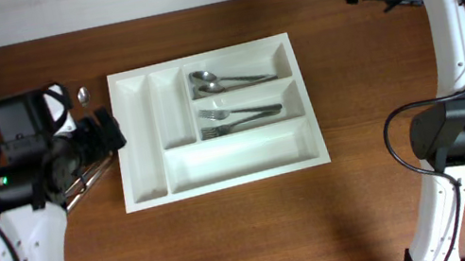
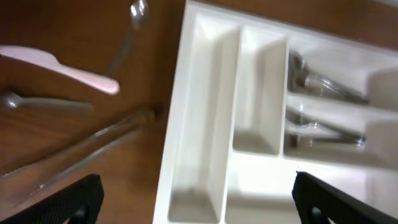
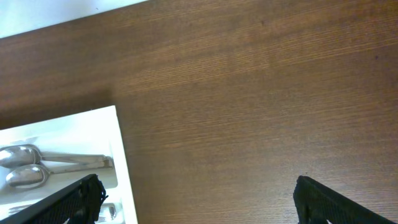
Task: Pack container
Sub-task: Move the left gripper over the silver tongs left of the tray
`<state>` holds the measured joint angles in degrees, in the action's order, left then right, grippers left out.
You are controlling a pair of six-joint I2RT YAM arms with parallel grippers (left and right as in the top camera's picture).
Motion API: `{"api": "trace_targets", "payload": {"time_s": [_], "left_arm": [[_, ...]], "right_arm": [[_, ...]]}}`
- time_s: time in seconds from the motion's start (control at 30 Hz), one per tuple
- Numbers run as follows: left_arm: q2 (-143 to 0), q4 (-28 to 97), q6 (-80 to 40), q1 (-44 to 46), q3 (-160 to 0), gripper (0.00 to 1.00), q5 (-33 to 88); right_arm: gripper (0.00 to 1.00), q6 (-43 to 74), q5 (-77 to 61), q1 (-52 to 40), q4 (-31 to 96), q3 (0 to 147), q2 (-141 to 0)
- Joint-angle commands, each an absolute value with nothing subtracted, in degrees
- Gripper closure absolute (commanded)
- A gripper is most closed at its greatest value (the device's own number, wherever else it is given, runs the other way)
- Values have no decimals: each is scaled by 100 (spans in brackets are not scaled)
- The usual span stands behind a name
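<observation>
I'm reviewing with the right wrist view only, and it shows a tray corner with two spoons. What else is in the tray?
Observer: Only forks, in the compartment beside the spoons. The rest of the tray is empty.
Operator: Anything left to pack?
Observer: Yes, loose utensils lie on the table, left of the tray.
Operator: Is the left gripper holding one?
Observer: No, the left gripper is open and empty, by the tray's left edge.
</observation>
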<state>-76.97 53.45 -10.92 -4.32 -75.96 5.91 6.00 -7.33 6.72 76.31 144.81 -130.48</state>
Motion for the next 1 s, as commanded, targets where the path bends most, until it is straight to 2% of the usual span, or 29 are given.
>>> {"api": "trace_targets", "payload": {"time_s": [0.0,0.17,0.37,0.67,0.77,0.97], "left_arm": [[-7924,5433,-342,-478,-7706,0,628],[-8261,5887,-1264,-930,-7706,0,-290],[-8840,6095,-2163,-1686,-7703,1,-346],[-9907,5892,-2287,-2102,-7697,0,-548],[-10250,5701,-1911,-2099,-7697,2,-648],[-10892,5295,-8,-2099,-7697,1,-646]], "right_arm": [[1,631,-701,679,7629,14451,-13069],[1,631,-701,679,7629,14451,-13069],[1,631,-701,679,7629,14451,-13069],[1,631,-701,679,7629,14451,-13069],[1,631,-701,679,7629,14451,-13069],[1,631,-701,679,7629,14451,-13069]]}}
